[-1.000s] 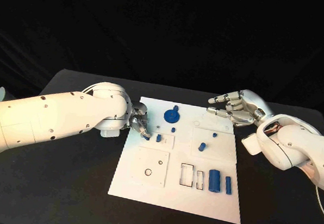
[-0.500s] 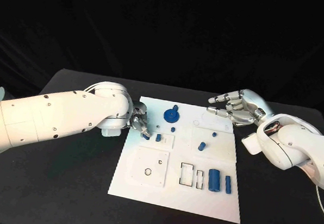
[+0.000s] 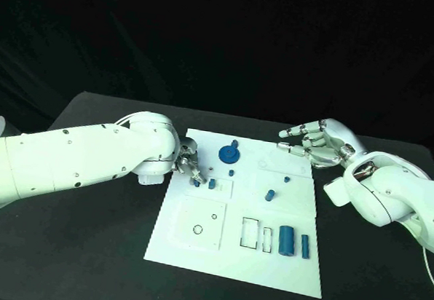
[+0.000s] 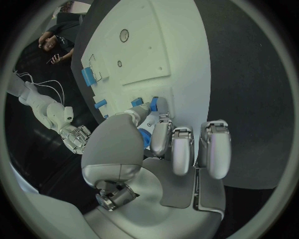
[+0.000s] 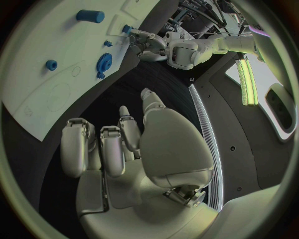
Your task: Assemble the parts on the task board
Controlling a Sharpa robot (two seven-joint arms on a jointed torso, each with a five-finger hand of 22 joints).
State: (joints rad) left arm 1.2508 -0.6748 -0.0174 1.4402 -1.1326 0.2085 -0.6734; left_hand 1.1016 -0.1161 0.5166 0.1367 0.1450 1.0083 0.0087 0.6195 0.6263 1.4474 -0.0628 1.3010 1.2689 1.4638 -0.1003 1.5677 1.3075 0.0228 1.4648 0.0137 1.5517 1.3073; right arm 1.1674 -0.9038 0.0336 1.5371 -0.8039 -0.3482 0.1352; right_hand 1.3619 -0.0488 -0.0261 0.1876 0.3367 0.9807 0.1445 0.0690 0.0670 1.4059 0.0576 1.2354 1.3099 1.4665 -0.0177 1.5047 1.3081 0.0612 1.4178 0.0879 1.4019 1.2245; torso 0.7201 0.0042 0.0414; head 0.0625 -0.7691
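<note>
I am reaching my left hand (image 3: 186, 165) over the white board (image 3: 198, 247), at the board's ten o'clock corner. My fingertips (image 4: 157, 106) are pinching a small blue peg (image 4: 152, 103) and holding it over the board, just beside a second small blue piece (image 3: 213, 184) that is standing in a little outlined square. In the left wrist view my remaining fingers are lying curled side by side across the board's edge, partly over the black table (image 3: 78, 251).

My right hand (image 3: 316, 144) is hovering at the board's one o'clock corner, above the table's far side. Its fingers are curling loosely inward with gaps between them, and they are holding nothing; the right wrist view shows them clear of the board.

On the board, a blue gear (image 3: 230, 152) is sitting at twelve o'clock, with a tiny blue peg (image 3: 233, 173) just below it towards six. Near the centre, slightly towards three o'clock, a short blue cylinder (image 3: 271, 195) is lying tilted. At four o'clock a thick blue bar (image 3: 287, 240) and a thinner blue bar (image 3: 304, 246) are lying side by side, just to the three o'clock side of two empty rectangular outlines (image 3: 258, 235).
</note>
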